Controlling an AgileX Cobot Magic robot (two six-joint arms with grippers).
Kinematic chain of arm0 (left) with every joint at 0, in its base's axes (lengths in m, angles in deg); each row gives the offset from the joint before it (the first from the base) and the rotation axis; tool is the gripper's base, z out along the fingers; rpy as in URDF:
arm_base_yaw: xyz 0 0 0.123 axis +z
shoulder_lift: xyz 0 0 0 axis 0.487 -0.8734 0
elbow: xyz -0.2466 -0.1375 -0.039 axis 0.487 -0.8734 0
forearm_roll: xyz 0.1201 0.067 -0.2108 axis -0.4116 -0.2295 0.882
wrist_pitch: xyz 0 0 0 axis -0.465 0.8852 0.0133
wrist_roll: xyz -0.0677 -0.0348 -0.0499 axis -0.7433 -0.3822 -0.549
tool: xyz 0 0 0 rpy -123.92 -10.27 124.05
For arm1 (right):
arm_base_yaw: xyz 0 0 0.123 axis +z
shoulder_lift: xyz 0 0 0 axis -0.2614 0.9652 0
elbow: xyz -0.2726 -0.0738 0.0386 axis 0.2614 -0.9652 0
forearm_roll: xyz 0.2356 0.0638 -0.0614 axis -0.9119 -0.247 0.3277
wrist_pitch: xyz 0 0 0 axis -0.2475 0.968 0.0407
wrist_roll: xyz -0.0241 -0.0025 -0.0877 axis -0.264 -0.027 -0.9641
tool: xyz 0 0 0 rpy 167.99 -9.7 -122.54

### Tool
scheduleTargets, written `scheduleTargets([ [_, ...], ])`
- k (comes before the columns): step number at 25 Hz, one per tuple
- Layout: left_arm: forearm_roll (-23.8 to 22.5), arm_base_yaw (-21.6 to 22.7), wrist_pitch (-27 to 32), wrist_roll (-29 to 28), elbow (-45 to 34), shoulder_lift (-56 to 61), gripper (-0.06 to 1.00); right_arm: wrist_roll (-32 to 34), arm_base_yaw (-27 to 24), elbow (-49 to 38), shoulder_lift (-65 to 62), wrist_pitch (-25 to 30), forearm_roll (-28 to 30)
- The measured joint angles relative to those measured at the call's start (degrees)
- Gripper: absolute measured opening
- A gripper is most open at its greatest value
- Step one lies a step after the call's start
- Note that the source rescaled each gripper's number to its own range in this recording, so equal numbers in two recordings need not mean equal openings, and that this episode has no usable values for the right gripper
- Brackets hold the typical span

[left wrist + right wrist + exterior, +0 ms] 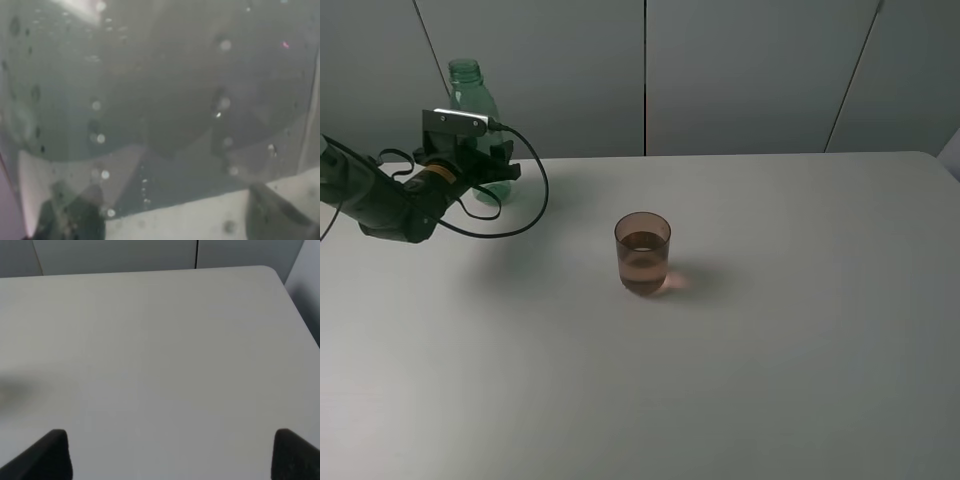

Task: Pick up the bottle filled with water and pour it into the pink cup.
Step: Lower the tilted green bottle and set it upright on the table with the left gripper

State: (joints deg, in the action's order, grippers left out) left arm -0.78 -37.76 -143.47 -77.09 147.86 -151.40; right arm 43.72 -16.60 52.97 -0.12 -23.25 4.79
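The green transparent bottle (pixel 470 92) stands upright at the far left back of the table, with no cap. My left gripper (pixel 496 170) is closed around its lower body. In the left wrist view the wet bottle wall (pixel 160 100) fills the picture, and the gripper (pixel 175 215) has one dark fingertip (pixel 72 217) on each side of it. The pink cup (pixel 643 252) stands mid-table, upright, with liquid in it, well to the right of the bottle. My right gripper (pixel 172 452) is open and empty over bare table; it does not show in the exterior high view.
The white table (pixel 770 350) runs back to a grey panelled wall (pixel 750 70). A black cable (pixel 525 205) loops through the air from the left wrist back to the left arm. The table's right corner (pixel 272 272) shows in the right wrist view.
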Motion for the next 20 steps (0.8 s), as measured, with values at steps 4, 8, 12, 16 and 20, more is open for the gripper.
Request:
scheduleTargets([
  [4, 0.0, 0.0, 0.0, -1.5, 0.0, 0.0, 0.0, 0.0, 0.0, 0.0, 0.0, 0.0, 0.0],
  [8, -0.09, 0.0, 0.19, -2.42, 0.0, -0.41, 0.0, 0.0, 0.0, 0.0, 0.0, 0.0, 0.0],
  [12, -0.21, 0.0, -0.29, -2.42, 0.0, -0.65, 0.0, 0.0, 0.0, 0.0, 0.0, 0.0, 0.0],
  [16, -0.43, 0.0, -0.39, -2.42, 0.0, -0.65, 0.0, 0.0, 0.0, 0.0, 0.0, 0.0, 0.0],
  [20, -0.65, 0.0, -0.39, -1.07, 0.02, -0.65, 0.0, 0.0, 0.0, 0.0, 0.0, 0.0, 0.0],
])
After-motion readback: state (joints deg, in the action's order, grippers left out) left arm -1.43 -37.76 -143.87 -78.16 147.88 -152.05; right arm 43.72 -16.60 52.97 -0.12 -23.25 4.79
